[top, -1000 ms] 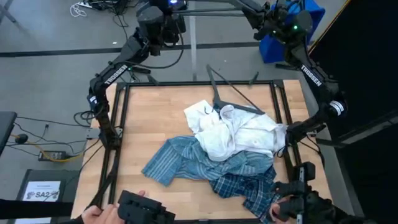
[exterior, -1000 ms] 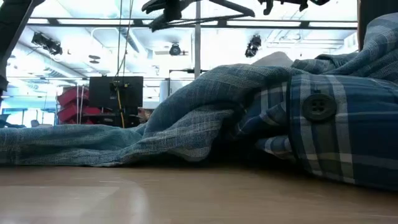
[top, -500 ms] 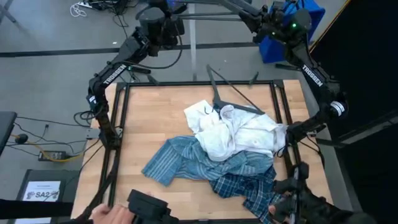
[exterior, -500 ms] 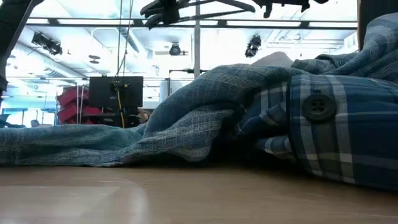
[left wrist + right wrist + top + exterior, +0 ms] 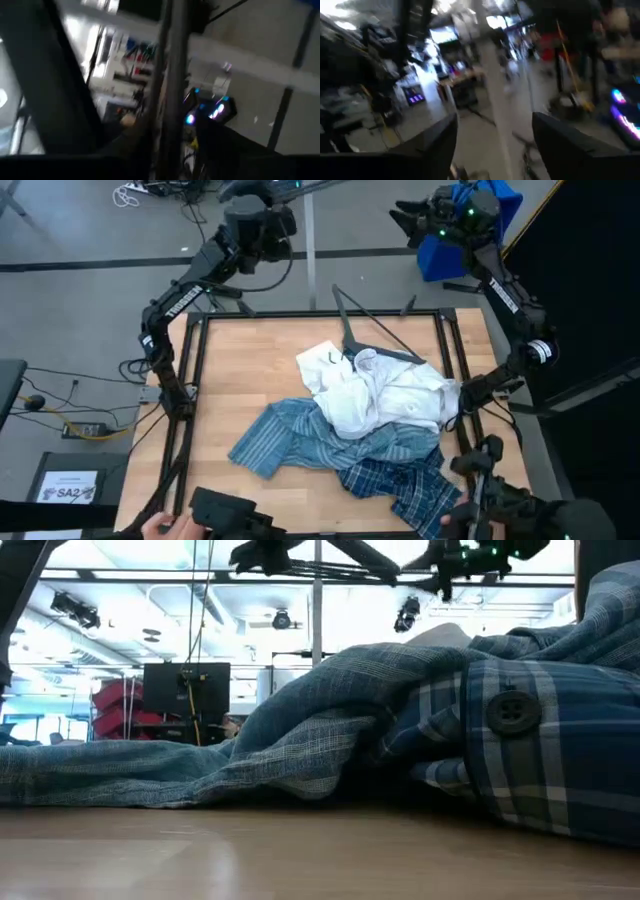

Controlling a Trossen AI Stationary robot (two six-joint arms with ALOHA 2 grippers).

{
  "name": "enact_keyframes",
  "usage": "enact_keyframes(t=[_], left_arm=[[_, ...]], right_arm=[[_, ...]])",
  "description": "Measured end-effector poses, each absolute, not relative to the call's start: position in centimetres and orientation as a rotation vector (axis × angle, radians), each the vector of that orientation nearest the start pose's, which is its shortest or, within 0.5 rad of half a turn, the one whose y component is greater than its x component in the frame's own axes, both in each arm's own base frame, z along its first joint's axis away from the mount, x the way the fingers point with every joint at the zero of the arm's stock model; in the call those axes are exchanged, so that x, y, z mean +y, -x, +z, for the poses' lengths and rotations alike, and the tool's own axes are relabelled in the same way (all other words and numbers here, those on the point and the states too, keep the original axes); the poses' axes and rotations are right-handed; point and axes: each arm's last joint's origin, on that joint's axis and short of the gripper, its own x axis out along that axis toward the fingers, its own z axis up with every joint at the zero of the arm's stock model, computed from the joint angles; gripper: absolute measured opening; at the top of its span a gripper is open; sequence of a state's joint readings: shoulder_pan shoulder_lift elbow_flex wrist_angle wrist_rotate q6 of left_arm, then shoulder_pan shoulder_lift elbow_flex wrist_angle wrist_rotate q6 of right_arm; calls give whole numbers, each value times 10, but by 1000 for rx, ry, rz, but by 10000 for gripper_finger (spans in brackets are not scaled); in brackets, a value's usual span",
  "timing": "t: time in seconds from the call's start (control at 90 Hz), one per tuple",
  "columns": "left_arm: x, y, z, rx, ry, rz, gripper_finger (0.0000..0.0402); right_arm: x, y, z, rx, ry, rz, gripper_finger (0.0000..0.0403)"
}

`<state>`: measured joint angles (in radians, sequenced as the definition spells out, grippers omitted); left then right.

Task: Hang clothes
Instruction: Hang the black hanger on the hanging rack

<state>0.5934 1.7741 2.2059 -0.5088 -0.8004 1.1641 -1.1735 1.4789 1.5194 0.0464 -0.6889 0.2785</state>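
Shirts piled mid-table toward the right edge, both arms raised past the far edge.
White shirt (image 5: 375,395) tops striped shirt (image 5: 300,435) and plaid shirt (image 5: 400,480), which nears the near-right corner; hanger (image 5: 365,330) at far edge. Far left of table (image 5: 240,370) bare. Left gripper (image 5: 250,195): can't tell its grip. Right gripper (image 5: 410,220): fingers spread, holding nothing.

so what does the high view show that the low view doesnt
Only the high view shows the white shirt topping the pile, the dark hanger beside it, and the table frame. Only the low view shows a button on the plaid shirt and the room behind. Both show the striped shirt spread beside it.
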Motion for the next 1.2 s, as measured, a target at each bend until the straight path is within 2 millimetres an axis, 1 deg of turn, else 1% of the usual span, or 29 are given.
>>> enact_keyframes(t=[0.089,0.189,0.278,0.411,0.578,0.667,0.789,0.922,1.044,1.122,1.2], left_arm=[[218,-285,511,896,-965,1187,156],[217,-286,511,887,-949,1189,164],[211,-288,508,868,-898,1175,167],[198,-290,504,871,-834,1155,168],[195,-288,502,915,-807,1217,168],[192,-283,507,899,-798,1240,168],[189,-280,524,784,-835,1278,168],[181,-277,532,765,-887,1246,168],[172,-277,528,768,-856,1198,168],[162,-279,522,764,-797,1134,168],[150,-278,516,736,-711,1039,168]], right_arm=[[-296,-139,443,-94,-204,-466,240],[-294,-138,440,-56,-209,-461,236],[-291,-139,434,0,-230,-467,223],[-282,-142,431,71,-210,-474,197],[-272,-149,423,136,-192,-499,170],[-265,-153,422,150,-185,-481,161],[-260,-165,420,166,-166,-467,158],[-253,-177,420,181,-133,-495,157],[-246,-187,419,210,-92,-502,156],[-240,-193,411,308,-58,-545,155],[-230,-198,399,461,-46,-565,155]])
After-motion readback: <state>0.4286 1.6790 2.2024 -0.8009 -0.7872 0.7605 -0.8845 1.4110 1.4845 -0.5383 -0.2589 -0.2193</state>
